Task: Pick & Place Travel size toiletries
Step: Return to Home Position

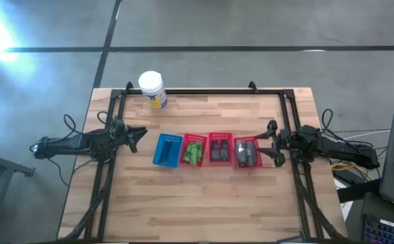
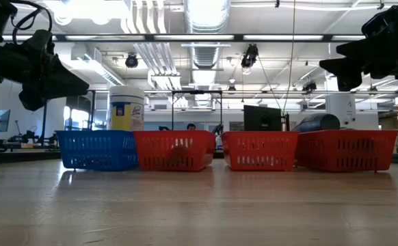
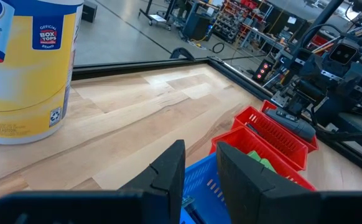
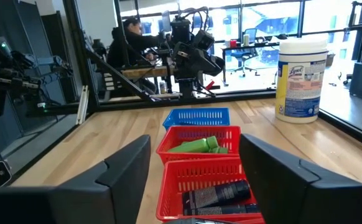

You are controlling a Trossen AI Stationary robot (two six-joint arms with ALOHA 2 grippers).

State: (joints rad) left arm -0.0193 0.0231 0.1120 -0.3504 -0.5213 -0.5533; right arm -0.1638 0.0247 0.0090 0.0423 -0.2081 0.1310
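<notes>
Left gripper (image 1: 141, 133) beside blue basket (image 1: 158, 150), fingers narrowly parted, empty. Right gripper (image 1: 269, 143) beside red baskets (image 1: 221, 135), fingers wide, empty. Green bottles (image 1: 195, 150), grey tubes (image 1: 248, 154) lying inside those; blue basket's contents hard to tell.

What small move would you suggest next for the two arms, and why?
Probably just ease the left gripper and right gripper back to their sides and park. Both are open and empty, the bright green little bottles and grey tubes lie inside the red ribbed plastic baskets beside the blue ribbed plastic basket, and no toiletry lies loose on the wooden table.
</notes>
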